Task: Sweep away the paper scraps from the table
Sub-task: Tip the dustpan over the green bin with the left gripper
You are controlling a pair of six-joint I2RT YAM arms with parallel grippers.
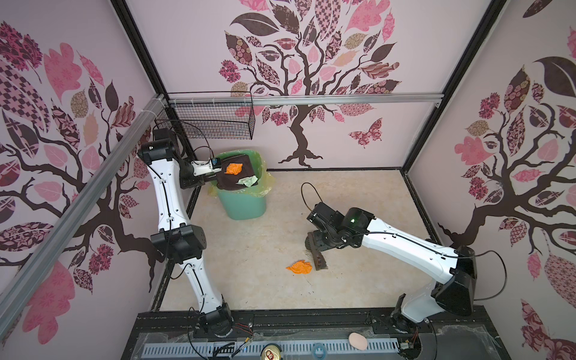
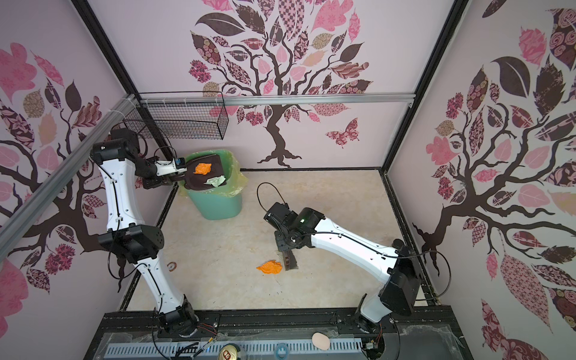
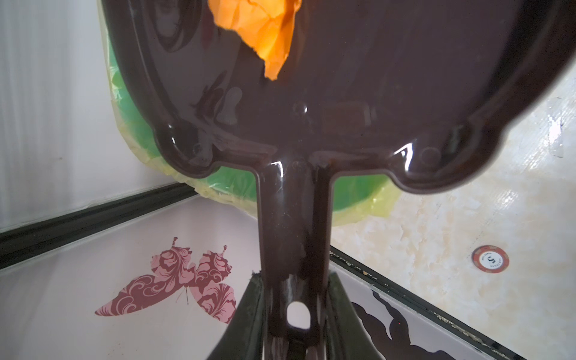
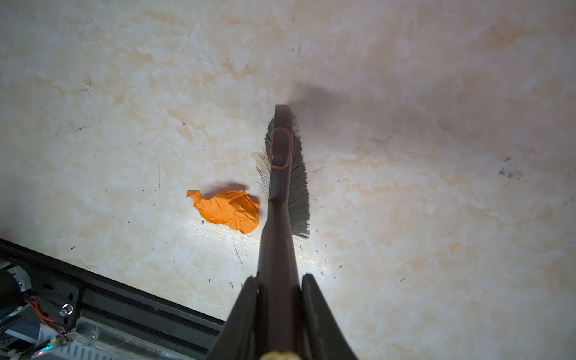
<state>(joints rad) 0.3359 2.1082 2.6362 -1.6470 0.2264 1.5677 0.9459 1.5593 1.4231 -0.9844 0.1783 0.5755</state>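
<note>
My left gripper is shut on the handle of a dark brown dustpan. It holds the pan over the green bin at the back left. On the pan lie an orange paper scrap and a mint-green one. My right gripper is shut on the handle of a brown brush. The brush bristles rest on the table, right beside another orange scrap.
A black wire basket hangs on the back wall above the bin. A red poker chip lies by the table's left edge. A black frame rail runs along the front, near the scrap on the table.
</note>
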